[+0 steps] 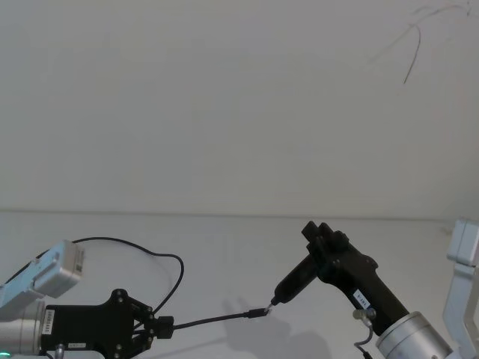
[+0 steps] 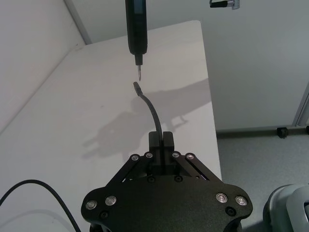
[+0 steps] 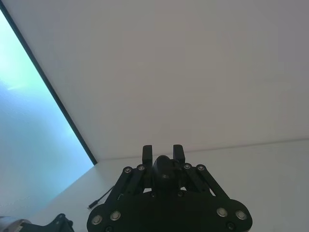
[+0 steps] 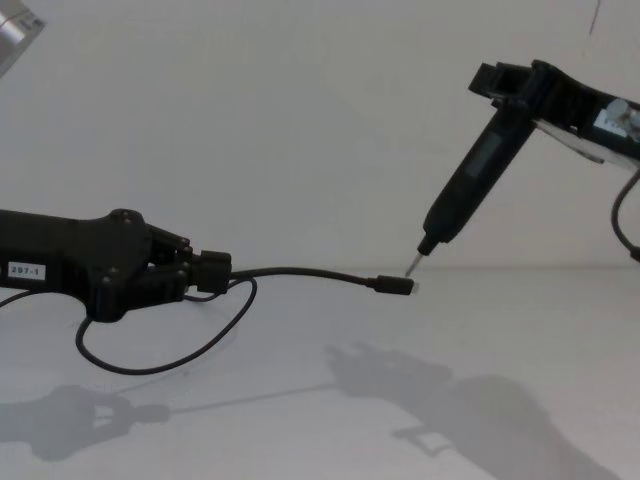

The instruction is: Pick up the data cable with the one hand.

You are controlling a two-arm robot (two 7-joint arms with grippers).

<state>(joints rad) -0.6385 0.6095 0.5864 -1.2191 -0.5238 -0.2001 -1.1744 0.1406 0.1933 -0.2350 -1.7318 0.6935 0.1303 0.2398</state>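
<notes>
- A plain white table runs out before me to a bare pale wall.
- The data cable is up off the table, in the air: its free end arches from my left gripper toward the middle and finishes in a small black plug with a short metal tip.
- Behind my grip the rest of the cord droops in a loose loop back toward my left arm.
- My left gripper, the one with the small white label on its body, reaches in low from the left; its two fingers are pinched tight on the cord, some way back from the plug.
- My right gripper comes in from the right, higher up, its fingers clamped round a slim black pen-like tool.
- That tool slants down and leftward; its thin tip sits just above the plug, very near it, though I cannot tell whether the two touch.
- Shadows of both arms lie on the table beneath.
</notes>
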